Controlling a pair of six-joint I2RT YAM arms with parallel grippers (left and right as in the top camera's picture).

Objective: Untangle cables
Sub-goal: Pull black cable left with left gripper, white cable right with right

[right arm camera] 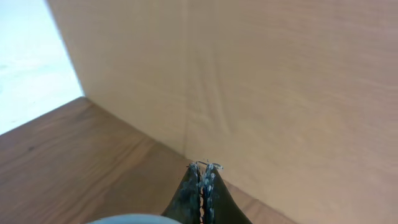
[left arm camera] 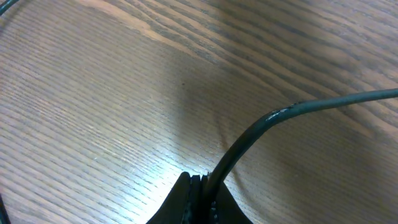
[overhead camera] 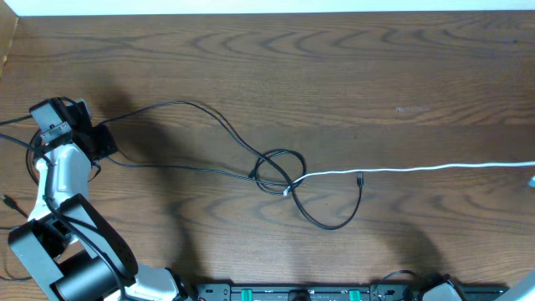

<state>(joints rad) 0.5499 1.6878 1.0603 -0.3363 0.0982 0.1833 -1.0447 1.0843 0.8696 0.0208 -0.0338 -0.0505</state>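
A thin black cable [overhead camera: 180,105] runs from my left gripper [overhead camera: 102,140] across the table to a loose knot [overhead camera: 278,171] at mid-table. Its other end curves down and round to a small plug [overhead camera: 360,178]. A white cable [overhead camera: 418,168] comes out of the knot and runs taut to the right edge. In the left wrist view the jaws [left arm camera: 202,180] are shut on the black cable [left arm camera: 280,115]. My right gripper [right arm camera: 201,167] is shut with its tips near a wooden wall. A pale curved strip [right arm camera: 124,219] shows behind the jaws, probably the white cable.
A wooden side wall [right arm camera: 280,74] stands close in front of the right gripper. The left arm [overhead camera: 58,180] and its thicker fixed cables [overhead camera: 12,138] fill the left edge. A black rail with green parts [overhead camera: 334,293] runs along the front edge.
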